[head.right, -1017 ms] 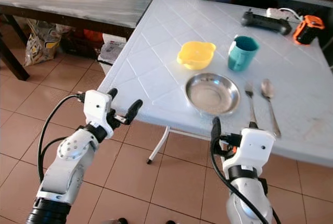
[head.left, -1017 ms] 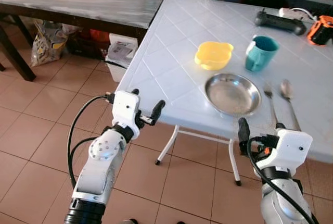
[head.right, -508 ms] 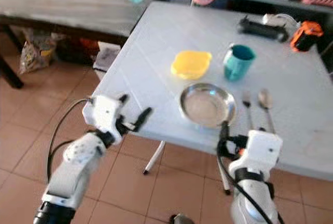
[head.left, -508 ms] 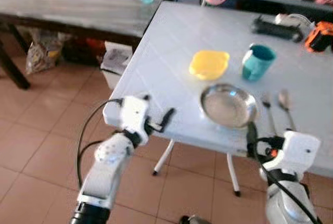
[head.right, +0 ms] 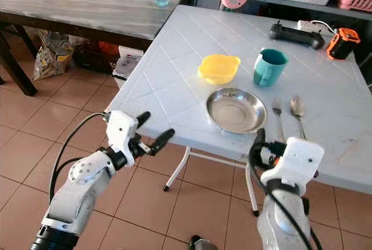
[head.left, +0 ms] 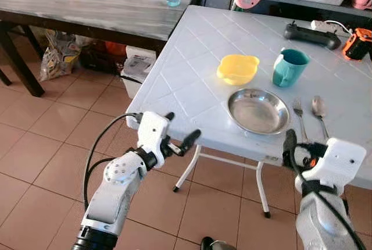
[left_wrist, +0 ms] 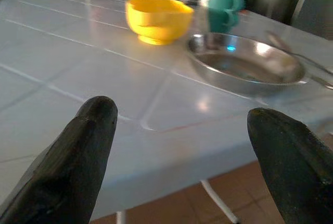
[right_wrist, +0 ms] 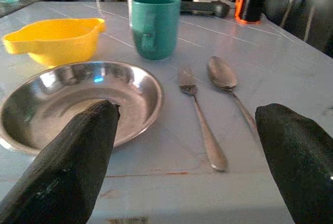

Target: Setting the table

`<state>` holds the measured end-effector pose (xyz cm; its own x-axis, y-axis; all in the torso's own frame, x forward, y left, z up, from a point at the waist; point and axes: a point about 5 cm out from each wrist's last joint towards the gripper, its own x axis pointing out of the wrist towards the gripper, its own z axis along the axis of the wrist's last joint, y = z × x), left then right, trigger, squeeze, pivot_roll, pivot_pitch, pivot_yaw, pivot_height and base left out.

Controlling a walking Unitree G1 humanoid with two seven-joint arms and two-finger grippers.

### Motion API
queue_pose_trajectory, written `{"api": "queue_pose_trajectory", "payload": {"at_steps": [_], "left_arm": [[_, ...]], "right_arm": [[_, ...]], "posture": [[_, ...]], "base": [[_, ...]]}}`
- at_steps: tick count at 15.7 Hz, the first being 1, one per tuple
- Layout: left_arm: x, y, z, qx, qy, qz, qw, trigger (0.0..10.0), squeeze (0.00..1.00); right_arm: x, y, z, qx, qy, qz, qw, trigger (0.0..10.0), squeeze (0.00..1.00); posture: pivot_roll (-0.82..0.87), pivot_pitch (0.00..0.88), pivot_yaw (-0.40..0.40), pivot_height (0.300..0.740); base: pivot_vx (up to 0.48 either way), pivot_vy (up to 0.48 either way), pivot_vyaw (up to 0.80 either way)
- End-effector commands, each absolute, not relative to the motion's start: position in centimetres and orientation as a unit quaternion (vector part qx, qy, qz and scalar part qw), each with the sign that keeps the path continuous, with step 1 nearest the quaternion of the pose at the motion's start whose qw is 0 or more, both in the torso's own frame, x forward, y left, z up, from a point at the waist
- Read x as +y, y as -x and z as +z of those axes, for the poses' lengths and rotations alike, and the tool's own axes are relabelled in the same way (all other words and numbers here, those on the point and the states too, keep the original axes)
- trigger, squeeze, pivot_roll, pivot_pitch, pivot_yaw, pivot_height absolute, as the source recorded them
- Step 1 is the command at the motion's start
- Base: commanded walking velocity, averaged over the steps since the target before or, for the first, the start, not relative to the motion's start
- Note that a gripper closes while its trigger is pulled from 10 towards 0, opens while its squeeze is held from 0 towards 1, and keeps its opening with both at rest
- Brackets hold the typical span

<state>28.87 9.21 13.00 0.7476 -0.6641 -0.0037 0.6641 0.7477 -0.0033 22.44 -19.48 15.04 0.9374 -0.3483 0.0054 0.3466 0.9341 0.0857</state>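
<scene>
Compared with a second ago, both arms are sitting slightly nearer the white table (head.left: 192, 58): the left gripper (head.left: 177, 134) is now reaching toward its near edge, and the right gripper (head.left: 296, 151) is hanging just above the edge in front of the cutlery; part of this shift is the head camera moving. Setting, as laid: steel plate (head.left: 258, 110) lying near the front edge; yellow bowl (head.left: 238, 68) standing just behind it to the left; teal mug (head.left: 289, 67) standing behind it to the right; fork (head.left: 300, 117) and spoon (head.left: 319, 113) lying side by side to the right of the plate, apart from it. Clutter at the far edge: black controller (head.left: 312, 35) and an orange device (head.left: 358, 43). Risks, judged: the plate is resting close to the table's lip, so a gripper coming in low is likely to knock it or push it inward against the bowl; the right gripper, coming in over the edge, could catch the rim or sweep fork and spoon out of line; the mug, upright and narrow, could tip if nudged. Left gripper: fingers (left_wrist: 73, 156) spread wide, holding nothing, touching nothing, hovering before the table edge. Right gripper: fingers (right_wrist: 67, 161) likewise wide apart, empty, pointing across the plate and cutlery without contact.
</scene>
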Motion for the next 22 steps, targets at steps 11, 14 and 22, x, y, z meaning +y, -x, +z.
{"api": "queue_pose_trajectory", "payload": {"at_steps": [11, 14, 22], "left_arm": [[8.4, -28.1, 14.5, 0.009, 0.003, -0.429, 0.903, 10.0, 0.00], [8.4, -28.1, 14.9, 0.009, -0.001, -0.439, 0.898, 10.0, 0.00], [8.1, -28.0, 15.0, 0.016, 0.006, -0.448, 0.894, 10.0, 0.00]], "right_arm": [[-19.7, -27.6, 15.5, 0.052, -0.092, -0.168, 0.980, 10.0, 0.00], [-20.1, -28.3, 16.5, 0.037, -0.078, -0.186, 0.979, 10.0, 0.00], [-21.2, -27.8, 14.9, 0.064, -0.084, -0.205, 0.973, 10.0, 0.00]], "posture": [[0.08, 0.220, -0.044, 0.740], [0.09, 0.218, -0.053, 0.740], [0.07, 0.217, -0.038, 0.740]], "base": [[0.000, 0.000, 0.00], [0.000, 0.000, 0.00], [0.000, 0.000, 0.00]]}}
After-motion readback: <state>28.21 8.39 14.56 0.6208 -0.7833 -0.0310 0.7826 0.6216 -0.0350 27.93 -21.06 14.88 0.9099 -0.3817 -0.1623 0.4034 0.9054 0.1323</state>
